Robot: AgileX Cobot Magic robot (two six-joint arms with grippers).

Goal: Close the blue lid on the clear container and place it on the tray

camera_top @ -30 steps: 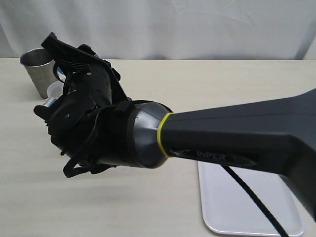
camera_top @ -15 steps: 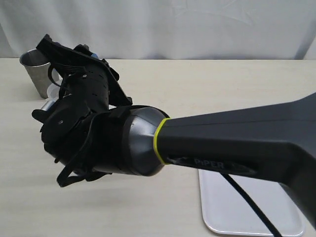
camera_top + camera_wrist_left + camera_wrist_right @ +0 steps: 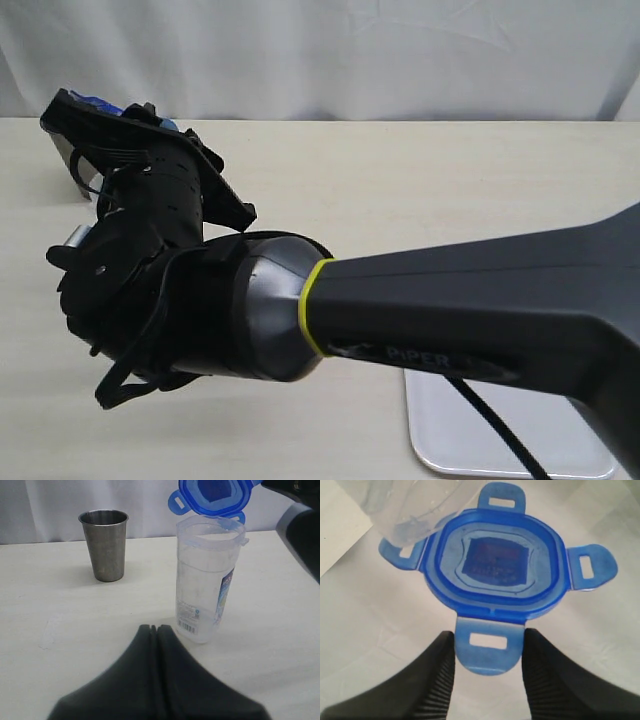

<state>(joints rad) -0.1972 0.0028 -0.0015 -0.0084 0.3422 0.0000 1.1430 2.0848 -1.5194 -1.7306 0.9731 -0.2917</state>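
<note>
Lid work — right gripper [image 3: 487, 656] pinches one flap of the bright-blue plastic lid [image 3: 212, 495] just above the tall clear canister [image 3: 207, 585]; centre it level, then press — left gripper [image 3: 156, 630] rests with fingers together, empty.

The blue lid [image 3: 495, 575] is glossy, slightly see-through plastic. The container [image 3: 207, 580] is smooth, cloudy plastic with a printed label. The cup [image 3: 105, 545] is dull brushed metal. The bench [image 3: 50, 605] looks matt; the right fingers [image 3: 437, 680] are black, ribbed and matt.
</note>
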